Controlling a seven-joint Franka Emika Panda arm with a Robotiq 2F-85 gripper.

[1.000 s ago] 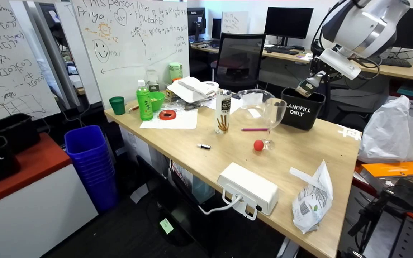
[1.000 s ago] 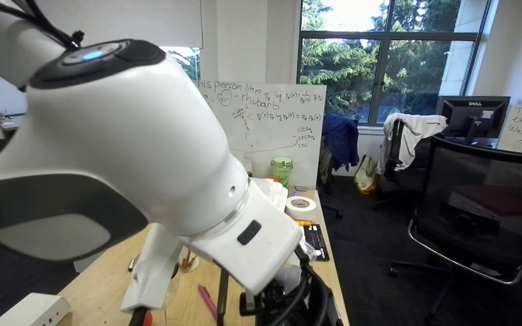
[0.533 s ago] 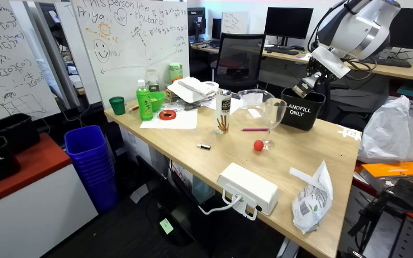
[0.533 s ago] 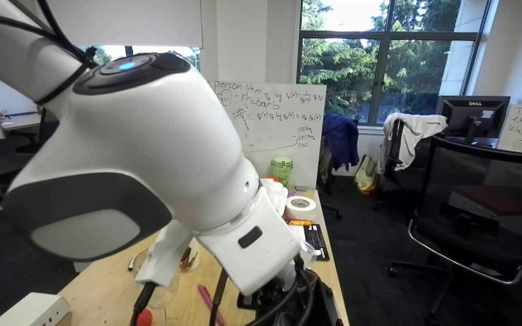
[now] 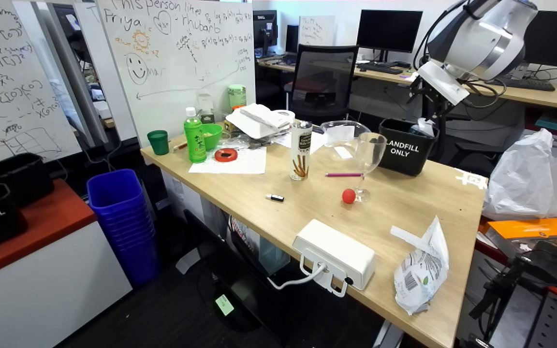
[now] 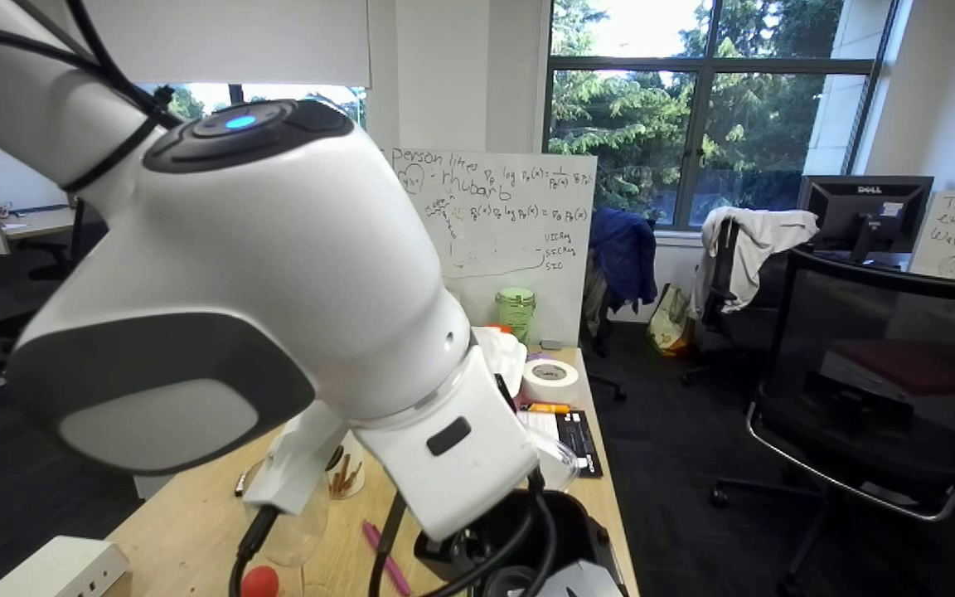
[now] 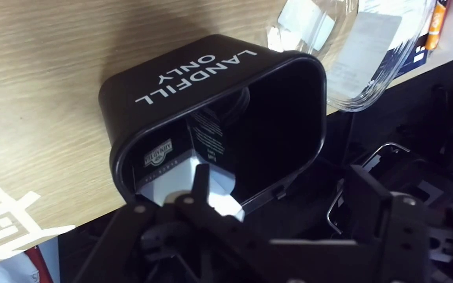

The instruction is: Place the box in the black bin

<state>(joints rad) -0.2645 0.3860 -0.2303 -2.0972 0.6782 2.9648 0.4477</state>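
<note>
"Where is the box [image 7: 171, 173]?"

"In the black bin [image 5: 406, 165], at the end nearer the corner of the table [image 5: 418, 203] that carries white tape [image 5: 472, 179]. In an exterior view the bin stands along the far edge."

"Do the views agree?"

"They show it unequally. The wrist view looks right into the bin's mouth, so the dark sides of the box appear down inside. In an exterior view just a pale bit rises over the rim. In an exterior view the robot arm [image 6: 278, 265] fills much of the frame and covers part of the bin."

"What else turns up in a single view?"

"In an exterior view, a green bottle [image 5: 195, 137] near the left corner and a crumpled white bag [image 5: 421, 278] toward the near right corner; in an exterior view, the window [image 6: 652, 124]."

"And the gripper [image 7: 279, 169]?"

"Released, above the bin: in the wrist view its fingers stand wide apart. One finger crosses in front of the box; whether they touch, I can't tell."

"How does the box look?"

"Nearly black on its sides, with a small pale AHMAD TEA badge on one face and fine white print on the next, mostly too small to read. Its top is pale, and bright white panels hide part of the rim."
</note>
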